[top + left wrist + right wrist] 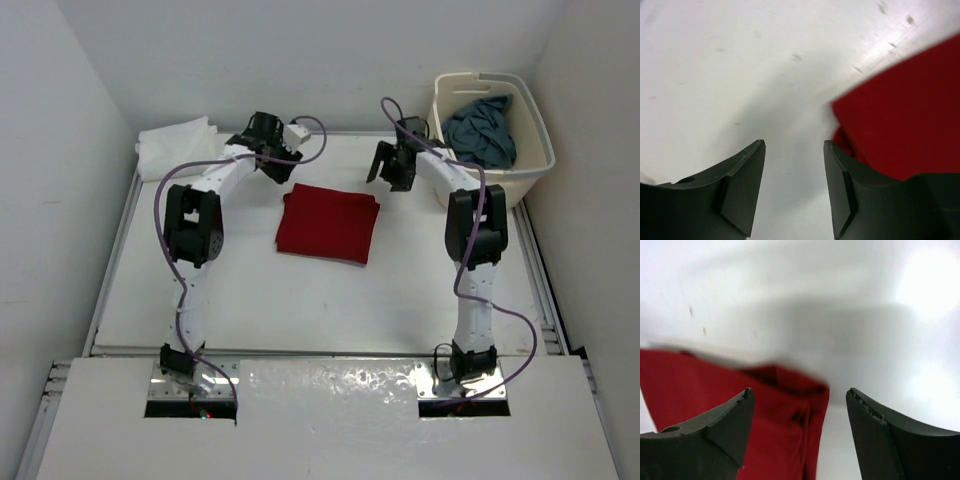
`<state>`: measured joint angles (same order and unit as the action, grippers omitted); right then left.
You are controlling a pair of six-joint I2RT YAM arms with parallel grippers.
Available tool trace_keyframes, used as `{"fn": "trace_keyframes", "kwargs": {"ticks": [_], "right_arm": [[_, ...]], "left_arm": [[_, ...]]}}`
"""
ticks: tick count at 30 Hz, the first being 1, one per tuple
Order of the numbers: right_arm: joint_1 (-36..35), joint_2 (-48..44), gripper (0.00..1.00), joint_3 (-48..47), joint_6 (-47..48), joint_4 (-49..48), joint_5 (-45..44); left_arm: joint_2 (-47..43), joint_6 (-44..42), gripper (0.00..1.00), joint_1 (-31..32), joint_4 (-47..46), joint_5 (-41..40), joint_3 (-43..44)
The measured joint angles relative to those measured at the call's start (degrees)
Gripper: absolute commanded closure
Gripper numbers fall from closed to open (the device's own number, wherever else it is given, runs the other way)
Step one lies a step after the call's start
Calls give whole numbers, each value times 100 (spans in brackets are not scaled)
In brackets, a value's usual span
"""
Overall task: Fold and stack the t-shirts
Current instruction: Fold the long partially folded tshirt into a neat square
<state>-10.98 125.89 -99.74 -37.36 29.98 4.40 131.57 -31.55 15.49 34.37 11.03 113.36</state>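
The red t-shirt (328,223) lies folded into a flat rectangle in the middle of the table (300,300), between the two arms. The left gripper (274,168) hangs just beyond the shirt's far left corner with its fingers spread and nothing between them; in its wrist view the left gripper (794,145) frames bare tabletop, and the red t-shirt (900,110) fills the right side, its edge running behind the right finger. The right gripper (390,172) sits at the far right corner, also spread wide and empty; its wrist view shows the right gripper (800,390) above the folded corner of the red t-shirt (715,385), which reaches from the left to partway across the gap. The blur makes it hard to say whether either finger touches cloth. The white t-shirt (178,145) lies folded at the table's far left corner, and the blue-grey t-shirt (482,130) is heaped in the cream basket (543,150) at far right.
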Motion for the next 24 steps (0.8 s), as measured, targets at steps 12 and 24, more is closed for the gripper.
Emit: {"fn": "trace_keyframes", "kwargs": {"ticks": [12,24], "right_arm": [[-444,-1204,100,916,887,-503,-144],[-413,96,100,1043,219,-1187,378]], "left_arm": [[-905,938,77,-188,-514,896,-457],[-170,2072,70,240,-1412,1491,-1314]]}}
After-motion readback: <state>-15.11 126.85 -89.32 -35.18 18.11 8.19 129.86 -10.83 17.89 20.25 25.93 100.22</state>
